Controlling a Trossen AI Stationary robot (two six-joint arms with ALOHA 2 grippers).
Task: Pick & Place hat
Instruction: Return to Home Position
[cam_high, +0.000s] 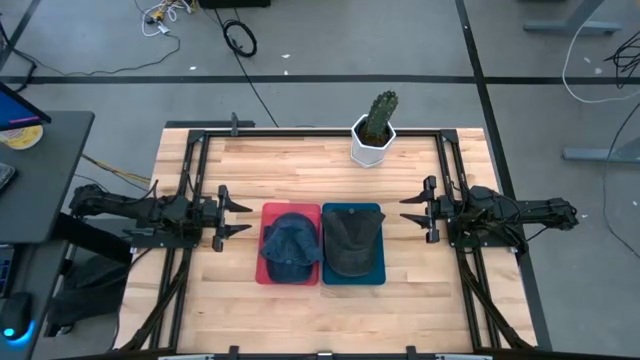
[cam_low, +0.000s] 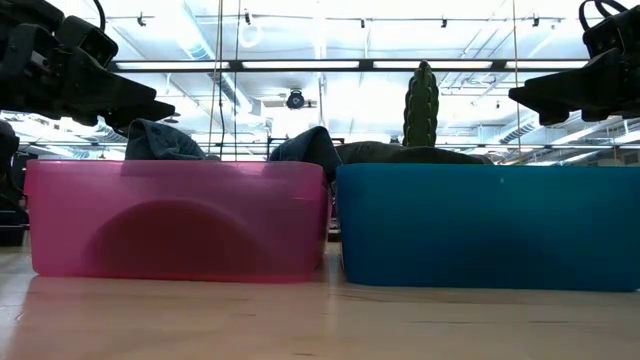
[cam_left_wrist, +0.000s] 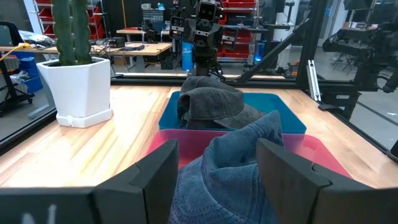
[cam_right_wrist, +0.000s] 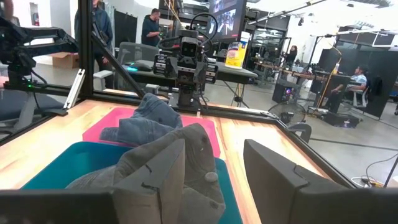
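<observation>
While both dark arms lie stretched along the sides of the light wooden table (cam_high: 300, 165), we find the left gripper (cam_high: 243, 218) at the table's left side. It points inward toward the bins, and its two fingers (cam_left_wrist: 152, 180) stand spread apart with nothing between them. In the low view it hangs above the height of the bin rims. Just to its right, clear of the fingertips, sits the pink translucent plastic bin (cam_high: 262, 276). It holds a crumpled blue denim cap (cam_high: 290, 245) that bulges up over the rim. That heap is one cap. Just beside it, with only a thin gap showing in the low view, stands the teal-blue plastic bin (cam_high: 381, 277). A gray fabric cap (cam_high: 352, 243) lies inside it, its crown rising a little above the rim. Beyond this bin, at the table's far edge, a green columnar cactus (cam_high: 380, 112) stands upright in a white angular pot (cam_high: 370, 148), well apart from both bins. At the right side we see the right gripper (cam_high: 404, 209), facing inward toward the blue bin and raised to about the same height as its partner. Its fingers (cam_right_wrist: 283, 174) are likewise parted and hold nothing, with the gray cap lying ahead of them in the right wrist view.
</observation>
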